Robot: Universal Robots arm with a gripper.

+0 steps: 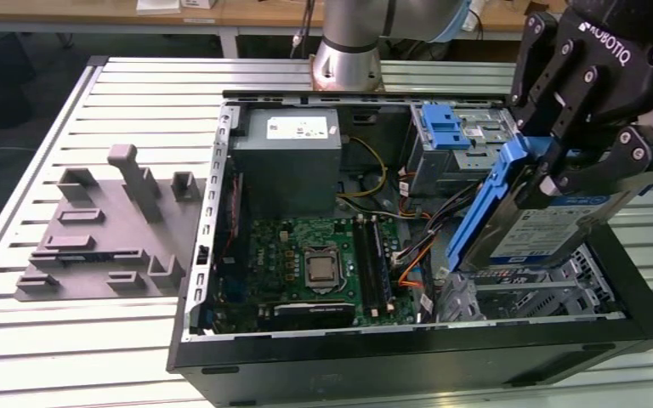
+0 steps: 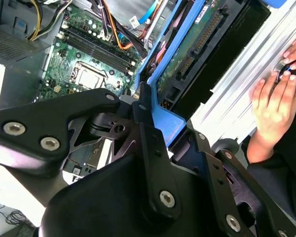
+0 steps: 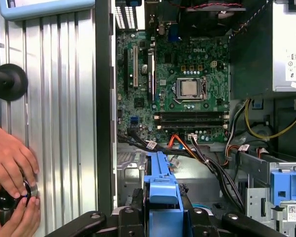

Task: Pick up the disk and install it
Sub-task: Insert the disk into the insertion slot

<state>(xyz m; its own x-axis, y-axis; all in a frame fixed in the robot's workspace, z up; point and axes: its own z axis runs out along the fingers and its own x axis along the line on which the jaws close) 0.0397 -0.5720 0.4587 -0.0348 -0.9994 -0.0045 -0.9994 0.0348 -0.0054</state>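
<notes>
The slatted bench (image 1: 133,93) is carrying an open computer case (image 1: 417,361), which is lying on its side so that its interior is facing up for access. In the exterior view, a grey fixture block (image 1: 99,229) is resting at 9 o'clock of the case. Inside, the grey power-supply box (image 1: 286,157) is sitting at 12 o'clock of the green motherboard (image 1: 315,263). At 3 o'clock of that board the disk (image 1: 542,225) is hanging tilted, its lower end dipping toward the metal drive cage (image 1: 530,293), probably angled for sliding in. Whether it is touching the cage I cannot tell. The hand (image 1: 559,170) is clenching the disk by its blue bracket.

The first wrist view is adding a person's hands (image 3: 12,173) closing around a small dark knob (image 3: 5,200) beside the case. The second wrist view is showing the disk's circuit-board underside (image 2: 197,54).
</notes>
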